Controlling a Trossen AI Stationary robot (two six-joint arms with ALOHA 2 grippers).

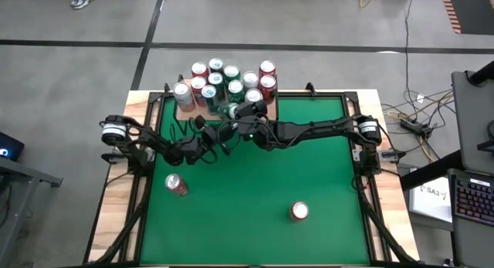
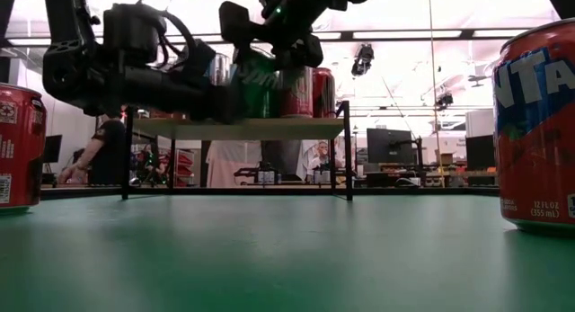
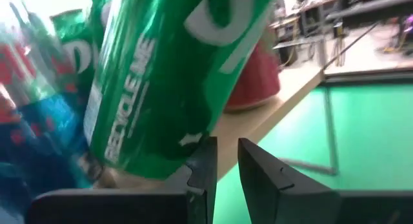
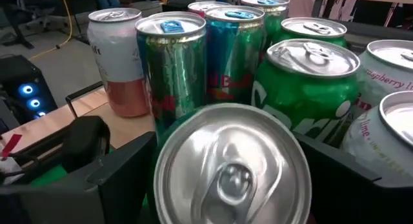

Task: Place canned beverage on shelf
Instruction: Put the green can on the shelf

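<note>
The shelf (image 1: 187, 113) is a light-wood board on thin black legs at the table's far side, crowded with several upright cans (image 4: 171, 56). At its near edge is a green canned beverage (image 4: 232, 166), which my right gripper (image 1: 236, 112) is shut on; the can also shows in the low view (image 2: 256, 83). My left gripper (image 3: 226, 161) is shut and points level at the lower part of this green can (image 3: 161, 75), just in front of the shelf's near edge (image 3: 271, 114). My right gripper holds the green can by its upper side wall (image 4: 161, 179), one finger (image 4: 119, 175) on each side. The fingers come level from the table's right. The can is tilted at the shelf's near edge; my left arm hides its bottom in the low view. My left gripper: its fingertips (image 3: 205, 153) stand close under the can's bottom rim, and I cannot tell whether they touch it.
A red can (image 1: 176, 184) stands on the green table at the near left, and an orange can (image 1: 299, 211) at the near right. Between them the table top (image 1: 247, 183) is bare. The shelf's black legs (image 2: 348, 150) stand on the table.
</note>
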